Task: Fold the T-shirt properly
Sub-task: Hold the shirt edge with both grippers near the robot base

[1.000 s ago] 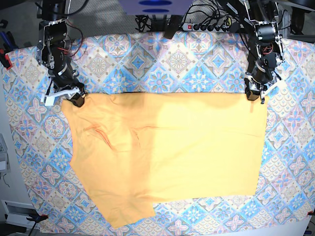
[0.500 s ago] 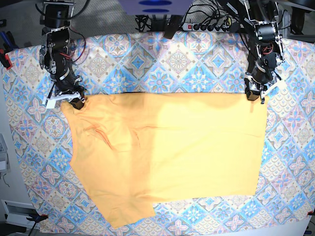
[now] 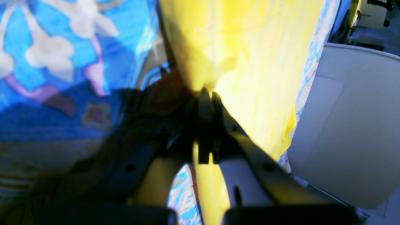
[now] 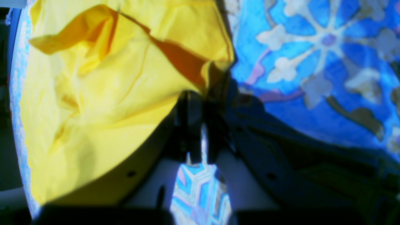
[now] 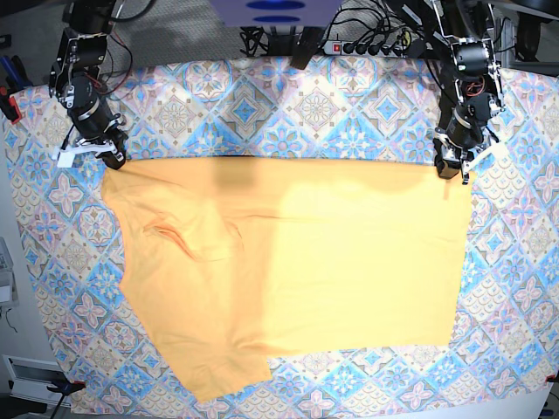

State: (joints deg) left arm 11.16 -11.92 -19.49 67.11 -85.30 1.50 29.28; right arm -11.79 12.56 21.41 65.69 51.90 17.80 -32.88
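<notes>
T-shirt [image 5: 297, 262] lies spread over the patterned tablecloth [image 5: 262, 113], filling the middle of the base view from about 9 o'clock across to 3 o'clock. Its far edge runs nearly straight between the two arms; a sleeve pokes out toward 7 o'clock, and a few soft wrinkles sit left of centre.

The left gripper [image 5: 451, 168] is at the shirt's far corner toward 2 o'clock. In its wrist view the left gripper [image 3: 206, 97] has its jaws pressed together with yellow cloth pinched between them.

The right gripper [image 5: 112, 160] sits at the opposite far corner, toward 10 o'clock. From its wrist camera the right gripper [image 4: 200, 97] also shows jaws together, nipping a puckered fold of the shirt's edge, with the fabric bunched and creased just beyond the tips.

The step in hand looks like securing both far corners ahead of a fold, with the top edge drawn taut between the arms.

The next move probably calls for lifting both corners together and carrying them toward 6 o'clock, so the far half lays over the near half. Both arms would need to travel evenly, keeping the edge stretched. The thin pinch on the right side could slip, so a gentle, level lift seems wise.
</notes>
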